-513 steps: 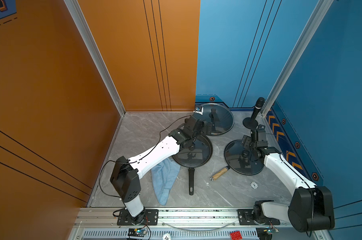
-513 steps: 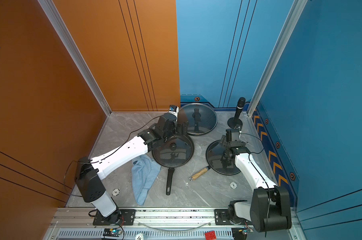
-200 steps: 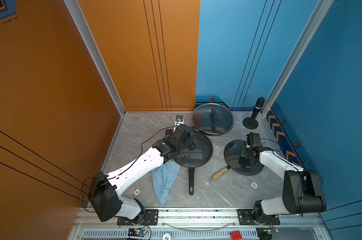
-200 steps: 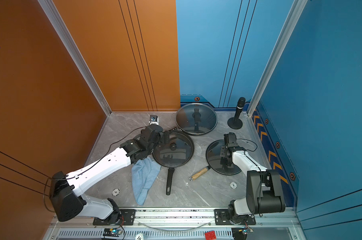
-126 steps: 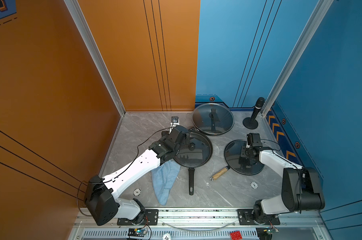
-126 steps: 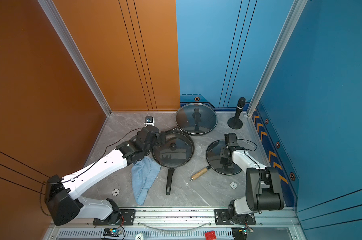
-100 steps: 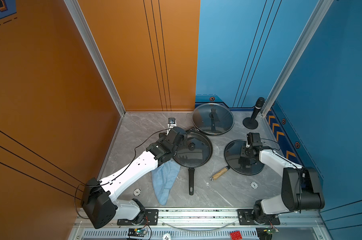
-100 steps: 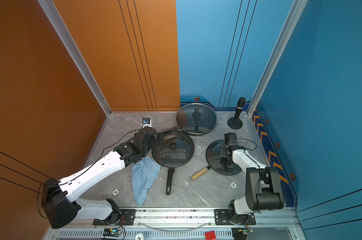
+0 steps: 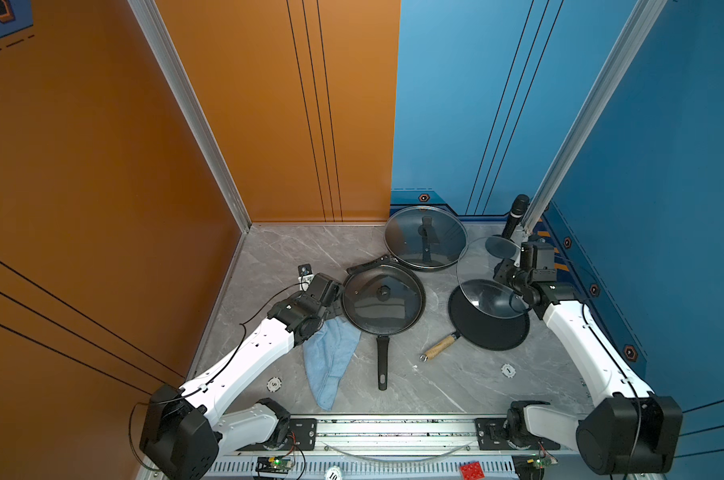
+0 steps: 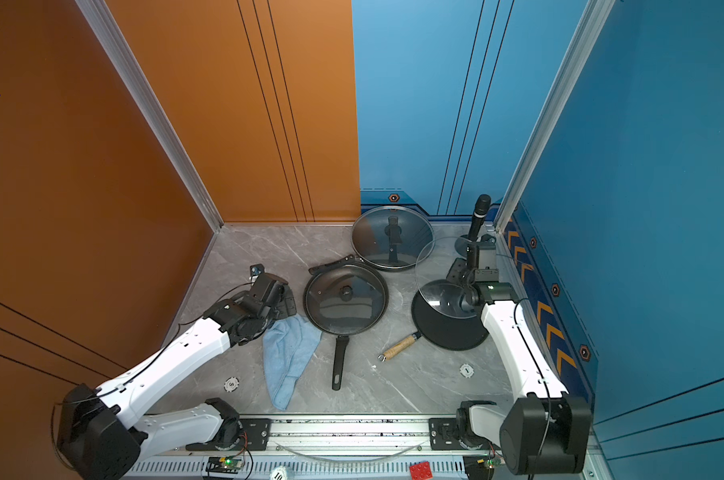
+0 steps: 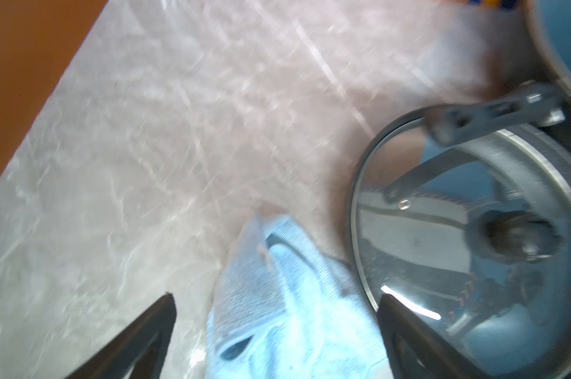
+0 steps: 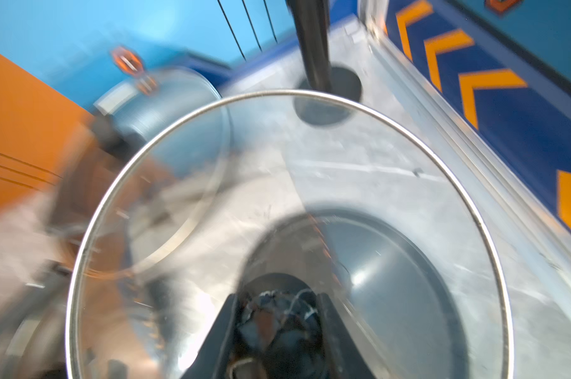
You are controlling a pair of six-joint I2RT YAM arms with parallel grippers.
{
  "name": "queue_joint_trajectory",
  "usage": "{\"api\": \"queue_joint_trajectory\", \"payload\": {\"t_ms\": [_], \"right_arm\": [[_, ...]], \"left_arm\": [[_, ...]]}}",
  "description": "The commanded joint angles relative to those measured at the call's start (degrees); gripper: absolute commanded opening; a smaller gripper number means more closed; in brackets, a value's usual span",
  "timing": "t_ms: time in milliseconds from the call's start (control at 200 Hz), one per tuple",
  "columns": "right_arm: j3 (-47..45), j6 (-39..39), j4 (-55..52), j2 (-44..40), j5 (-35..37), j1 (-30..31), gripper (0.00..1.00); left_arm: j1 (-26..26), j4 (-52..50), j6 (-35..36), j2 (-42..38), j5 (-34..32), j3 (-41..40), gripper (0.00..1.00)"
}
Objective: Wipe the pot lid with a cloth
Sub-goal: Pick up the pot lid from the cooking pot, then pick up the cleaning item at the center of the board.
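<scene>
Two claws to tell about. On the right side of both top views, above the black pan [image 9: 489, 332]: the right claw [image 9: 514, 284], shut tight on the knob [image 12: 277, 315] of the pot lid [image 9: 476, 266]. Held up in the air and tipped, seemingly clear of the pan below. Seen close in the right wrist view too, knob pinched between two dark fingers [image 12: 220, 328].

Left of the middle in both top views, flat on the grey table [image 9: 285, 253]: the cloth [image 9: 331, 357]. Lying long, from beside the frying pan [image 9: 383, 299] down toward the lower edge. Not yet picked up. Right over its upper end: the left claw [image 11: 275, 297], wide open, holding nothing, one finger on each side of the blue folds. Hard to tell whether touching yet.

About the lid: clear glass with a thin metal rim. Hard, smooth, probably slippery, and a bit heavy for one small knob. Likely to break if dropped or banged. Best held by the knob, just as now, and kept steady. No squeezing the glass itself.

About the cloth: soft, light, floppy. Easy to bunch up. Best pinched at the upper end, thick with folds, then lifted and rubbed gently over the glass. No hard pushing, for fear of twisting the lid out of the right claw.
</scene>
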Motion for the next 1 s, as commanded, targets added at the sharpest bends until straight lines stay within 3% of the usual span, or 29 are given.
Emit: {"api": "queue_joint_trajectory", "payload": {"t_ms": [0, 285, 511, 726, 846, 996], "right_arm": [[1.74, 9.48, 3.51, -1.59, -5.30, 0.21, 0.16], [2.31, 12.65, 3.84, -4.20, -5.18, 3.15, 0.16], [1.13, 13.56, 2.93, -7.17, -3.27, 4.99, 0.16], [-1.03, 13.65, 1.41, -11.61, -0.52, 6.01, 0.17], [-2.15, 13.98, 1.19, -13.34, 0.35, 6.34, 0.17], [-3.35, 14.99, 1.66, -14.36, 1.50, 7.54, 0.17]], "left_arm": [[1.35, -5.26, -3.76, -1.19, 4.58, -3.30, 0.98], [-1.97, -5.12, -6.04, 3.64, 9.46, -8.60, 0.98], [-5.82, -1.98, -3.92, 13.65, 13.06, -6.63, 0.98], [-4.80, 5.21, -4.26, 19.32, 17.35, -9.38, 1.00], [-2.80, 9.35, -4.44, 20.45, 19.03, -11.34, 0.88], [-2.01, 8.37, -2.10, 21.97, 16.33, -8.66, 0.46]]}}
